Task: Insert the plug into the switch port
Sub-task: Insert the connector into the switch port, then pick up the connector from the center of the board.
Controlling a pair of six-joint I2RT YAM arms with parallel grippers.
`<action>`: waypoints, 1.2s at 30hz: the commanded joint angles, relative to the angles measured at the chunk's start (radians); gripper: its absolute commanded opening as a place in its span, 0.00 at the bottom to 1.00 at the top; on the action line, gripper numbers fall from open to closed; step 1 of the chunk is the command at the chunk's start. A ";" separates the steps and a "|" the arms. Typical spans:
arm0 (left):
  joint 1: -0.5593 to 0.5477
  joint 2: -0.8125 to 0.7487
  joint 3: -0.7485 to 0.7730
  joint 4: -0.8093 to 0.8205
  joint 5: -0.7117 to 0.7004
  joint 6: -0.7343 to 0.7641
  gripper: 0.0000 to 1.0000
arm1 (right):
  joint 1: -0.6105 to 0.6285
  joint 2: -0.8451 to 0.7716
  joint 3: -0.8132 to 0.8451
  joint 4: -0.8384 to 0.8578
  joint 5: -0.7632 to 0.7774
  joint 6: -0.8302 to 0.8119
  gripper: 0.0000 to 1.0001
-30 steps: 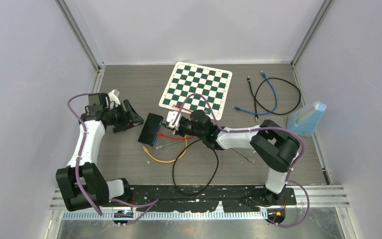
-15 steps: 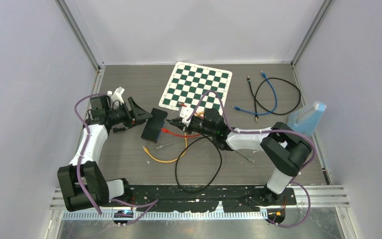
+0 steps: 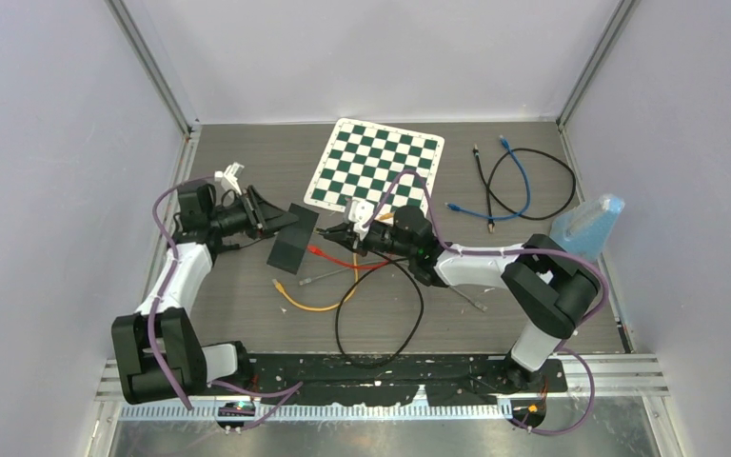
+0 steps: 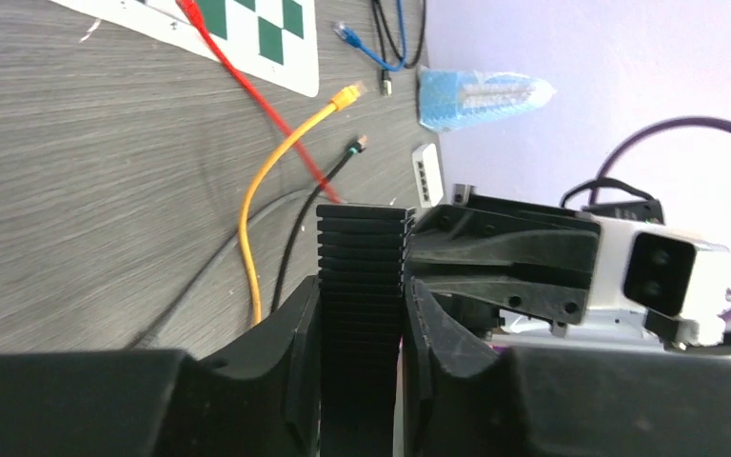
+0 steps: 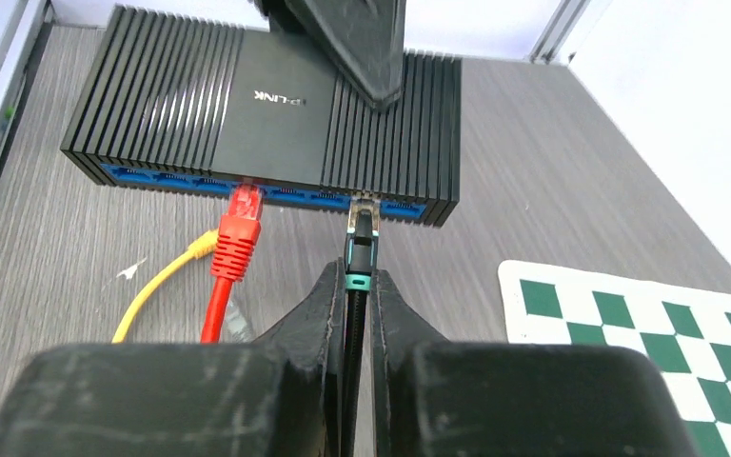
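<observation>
The black ribbed switch (image 3: 288,246) sits left of centre, and my left gripper (image 3: 276,221) is shut on its far edge. In the left wrist view the switch's ribbed side (image 4: 362,257) fills the gap of the left gripper (image 4: 362,290), with both fingers (image 4: 290,343) pressed on it. My right gripper (image 5: 352,276) is shut on the black cable just behind the teal-ringed plug (image 5: 362,233). The plug tip is at the mouth of a blue port near the right end of the switch (image 5: 276,105). A red plug (image 5: 238,233) sits in a port further left.
Yellow cable (image 3: 309,305), red cable (image 3: 343,262) and a black cable loop (image 3: 381,324) lie in front of the switch. The chessboard (image 3: 376,171) is behind it. Blue and black cables (image 3: 523,181) and a blue-white object (image 3: 585,227) are at the right.
The left gripper reached the switch and closed on its edge, tilting it slightly. The right gripper rose a little, still holding the plug, which now meets a port.
</observation>
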 commanded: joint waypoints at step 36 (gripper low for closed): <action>0.088 0.021 -0.029 0.235 -0.255 -0.195 0.00 | 0.185 -0.181 0.046 -0.413 0.601 0.361 0.57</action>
